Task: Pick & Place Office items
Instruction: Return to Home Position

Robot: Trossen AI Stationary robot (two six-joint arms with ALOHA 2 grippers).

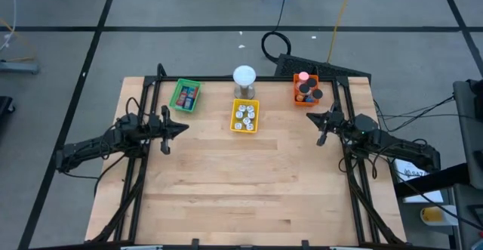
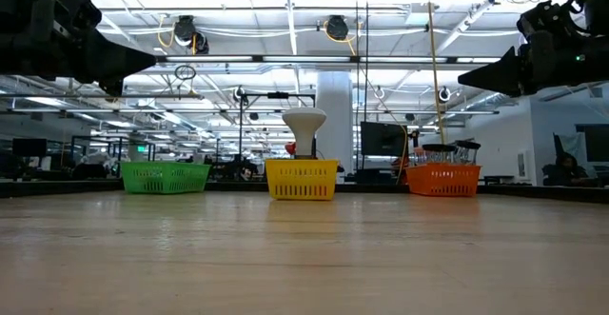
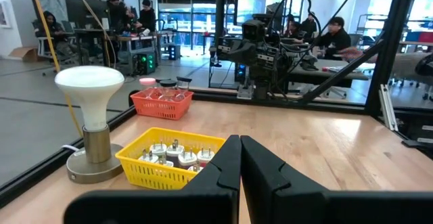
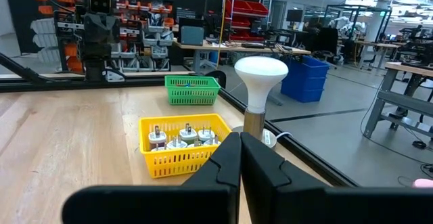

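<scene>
Items point(image 1: 244, 115) are kept in the three far bins point(image 1: 232, 118), left gripper point(image 1: 181, 127) and right gripper point(image 1: 315, 120) are clenched empty, well apart, so only a stray swing is judged able to knock a bin.

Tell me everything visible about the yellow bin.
The yellow bin is a rectangular plastic basket with slotted walls, upright on the wooden table at its far middle, between the green bin and orange bin. It holds several silvery-white round plug adapters. The white-domed lamp stands close behind it; whether they touch is unclear. The left gripper and right gripper hang shut, clear of it.
</scene>
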